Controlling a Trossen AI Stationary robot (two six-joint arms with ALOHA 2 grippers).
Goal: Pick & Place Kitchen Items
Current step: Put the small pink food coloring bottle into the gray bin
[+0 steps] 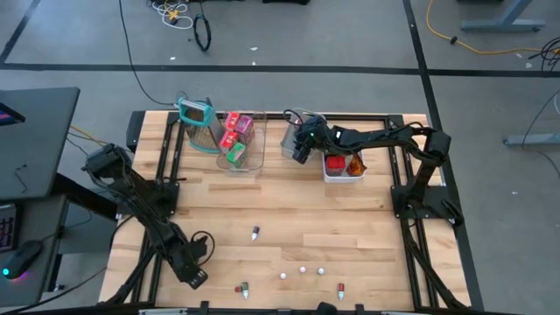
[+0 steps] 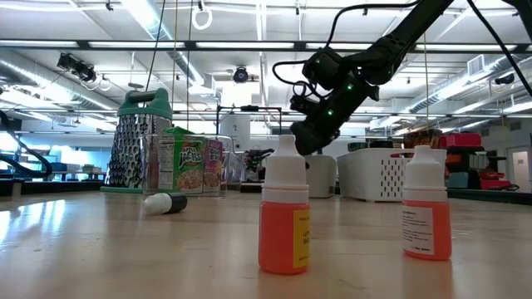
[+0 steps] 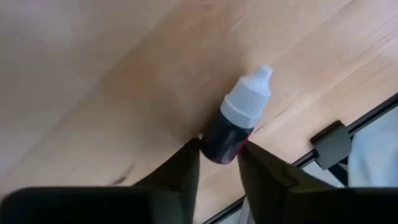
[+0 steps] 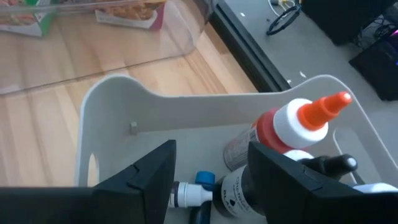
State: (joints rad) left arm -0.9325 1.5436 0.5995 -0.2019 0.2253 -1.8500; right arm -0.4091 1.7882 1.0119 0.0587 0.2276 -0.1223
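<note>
Bottles: left hand closing round one

Six small bottles loose on worktop (image 1: 350, 219): one near middle (image 1: 255, 233), three white-capped in a row (image 1: 303, 270), one front right (image 1: 340, 289), one front (image 1: 242, 288). My left hand (image 3: 217, 163) low at front edge, fingers either side of a dark-red bottle (image 3: 239, 121), narrowly apart. My right hand (image 4: 211, 180), open and empty, over white bin (image 4: 112, 106).

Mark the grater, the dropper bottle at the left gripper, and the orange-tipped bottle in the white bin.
grater (image 1: 197, 125), high view, metal face.
dropper bottle (image 3: 246, 103), left wrist view, white cap.
orange-tipped bottle (image 4: 297, 123), right wrist view, white collar.
</note>
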